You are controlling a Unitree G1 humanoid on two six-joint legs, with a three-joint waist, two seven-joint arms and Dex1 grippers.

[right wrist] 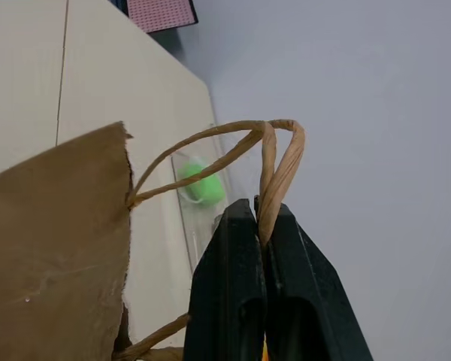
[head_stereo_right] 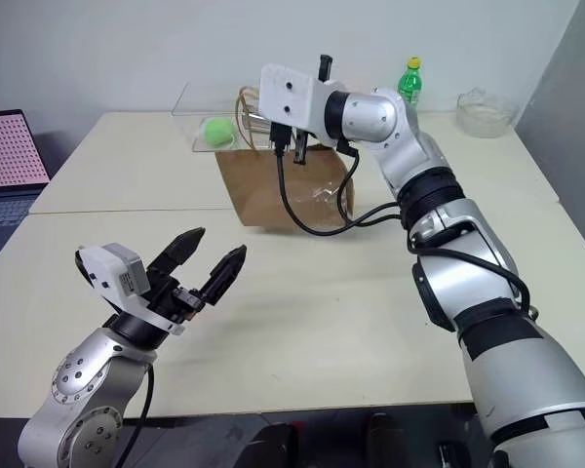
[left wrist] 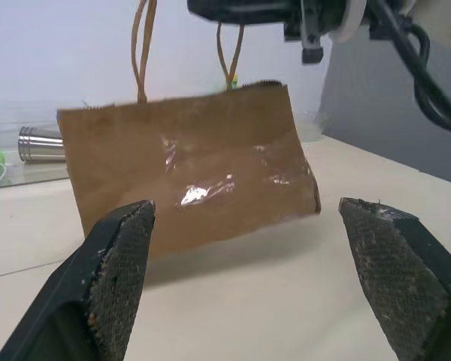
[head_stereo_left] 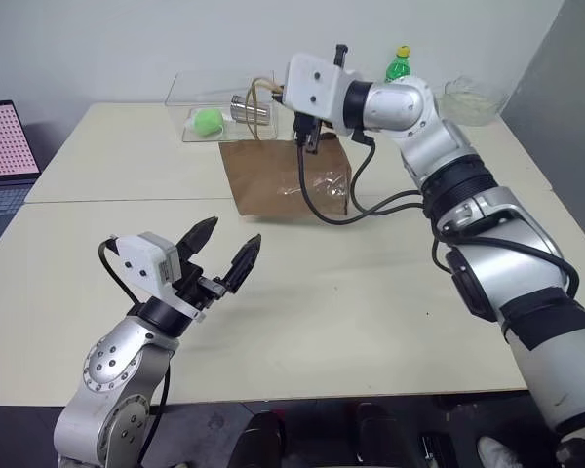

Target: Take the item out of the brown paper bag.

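Observation:
The brown paper bag [head_stereo_left: 283, 180] hangs tilted just over the far middle of the table, crinkled, with shiny tape patches on its front. My right gripper [right wrist: 259, 207] hovers above its top edge, shut on the thin tan loop handles [right wrist: 279, 162], which are drawn up together. The item is hidden inside the bag. My left gripper [head_stereo_left: 230, 234] is open near the table's front left, well short of the bag, with nothing between its fingers [left wrist: 120, 263]. It faces the bag's front [left wrist: 188, 180].
Behind the bag is a clear plastic box [head_stereo_left: 180, 96] holding a green ball [head_stereo_left: 210, 119] and a metal cylinder [head_stereo_left: 249, 107]. A green soda bottle [head_stereo_left: 398, 66] and a glass bowl [head_stereo_left: 473, 97] stand at the back right. A laptop [head_stereo_left: 0, 146] sits far left.

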